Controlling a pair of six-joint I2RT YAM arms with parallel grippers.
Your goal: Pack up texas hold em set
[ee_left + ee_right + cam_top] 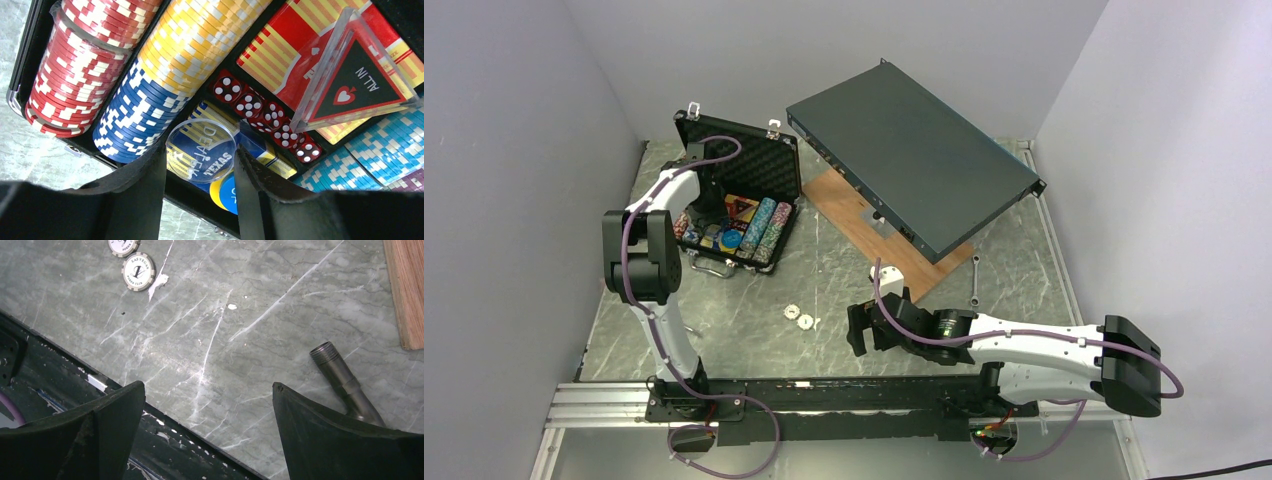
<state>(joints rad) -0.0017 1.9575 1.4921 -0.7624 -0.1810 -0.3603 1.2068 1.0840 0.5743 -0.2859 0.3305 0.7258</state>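
The texas hold em set's black briefcase (742, 150) lies open at the back left, with chip rows (150, 85), red dice (260, 112), card packs and a red "ALL IN" triangle (355, 87) inside. My left gripper (201, 152) hovers over its near edge (200, 197). It is shut on a clear dealer disc (200, 147) that spans the gap between its fingertips. Blue (231, 194) and yellow (216, 189) discs lie just below. Two white chips (797, 316) (138, 271) rest on the table. My right gripper (859, 330) (207, 387) stands open and empty to their right.
A large dark-grey metal box (914, 165) leans on a wooden board (854, 220) at the back centre. A small wrench (975, 280) lies right of the board. A metal pipe (342, 382) lies by my right finger. The black base rail (60, 390) runs along the near edge.
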